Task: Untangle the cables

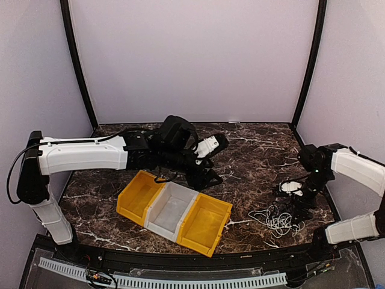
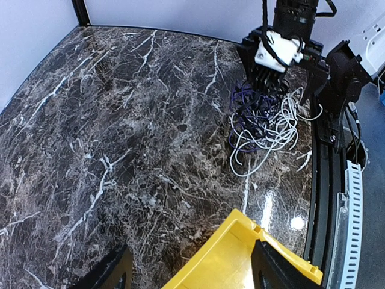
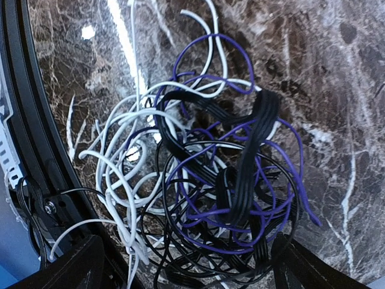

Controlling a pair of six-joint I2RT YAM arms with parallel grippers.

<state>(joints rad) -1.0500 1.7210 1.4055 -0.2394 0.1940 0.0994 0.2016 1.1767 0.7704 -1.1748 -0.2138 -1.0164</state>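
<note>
Tabletop [image 1: 252,158]: cables [image 3: 210,180] beneath right claw [image 3: 195,272]

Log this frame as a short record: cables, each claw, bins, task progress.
cables: white, black and purple, one knotted heap on the table by the right arm
right claw: open, directly over the heap, gripping nothing
left claw: open, holding nothing, at the far side of the bins
bins: yellow, white, yellow in a row, no cables inside
progress: nothing separated yet
</note>
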